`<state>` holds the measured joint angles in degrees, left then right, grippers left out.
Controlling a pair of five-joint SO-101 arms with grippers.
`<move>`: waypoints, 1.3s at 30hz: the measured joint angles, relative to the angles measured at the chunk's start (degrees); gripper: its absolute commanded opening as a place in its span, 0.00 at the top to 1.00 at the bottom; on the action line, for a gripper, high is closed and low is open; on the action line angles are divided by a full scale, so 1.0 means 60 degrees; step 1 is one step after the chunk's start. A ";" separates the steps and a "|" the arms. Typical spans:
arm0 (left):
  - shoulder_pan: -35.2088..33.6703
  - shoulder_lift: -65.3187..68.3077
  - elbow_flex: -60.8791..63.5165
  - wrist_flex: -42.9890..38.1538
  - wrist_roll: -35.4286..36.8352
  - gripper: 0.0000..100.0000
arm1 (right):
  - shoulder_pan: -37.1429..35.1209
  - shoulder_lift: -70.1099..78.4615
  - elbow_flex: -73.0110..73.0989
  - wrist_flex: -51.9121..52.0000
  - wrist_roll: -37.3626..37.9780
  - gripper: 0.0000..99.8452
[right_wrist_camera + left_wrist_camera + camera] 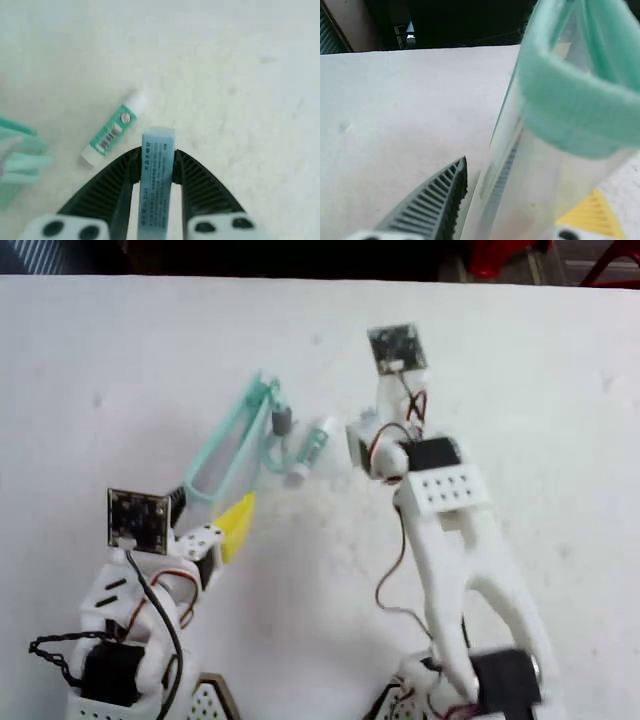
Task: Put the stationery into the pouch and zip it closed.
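Now | right hand [157, 152] clamps eraser [157, 190] | left hand [527, 180] clamps pouch [570, 105], top cropped

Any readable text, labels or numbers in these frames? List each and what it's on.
Eraser in the right gripper's jaws: lines of print along its sleeve, too blurred to read.
Glue stick: label with a barcode-like patch and a round mark, too small to read.
Pouch: no print visible.

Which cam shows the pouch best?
High view: the whole pouch, mouth open. Left wrist view has its clear wall and teal rim up close; right wrist view, a teal edge.
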<state>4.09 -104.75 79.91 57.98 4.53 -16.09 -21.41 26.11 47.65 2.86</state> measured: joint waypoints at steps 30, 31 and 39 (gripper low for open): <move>0.0000 0.0000 0.0000 0.0000 0.0000 0.71 | -0.5348 -0.4952 0.0571 -0.2212 0.0352 0.98; 0.0000 0.0000 0.0000 0.0000 0.0000 0.71 | -0.5333 -0.4952 0.0718 -0.2388 0.0352 0.98; 0.0000 0.0000 0.0000 0.0000 0.0000 0.71 | -0.5421 -0.4952 0.1714 -0.3634 0.0337 0.98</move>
<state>4.09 -104.75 79.91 57.98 4.53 -48.62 -51.12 36.40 25.85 4.88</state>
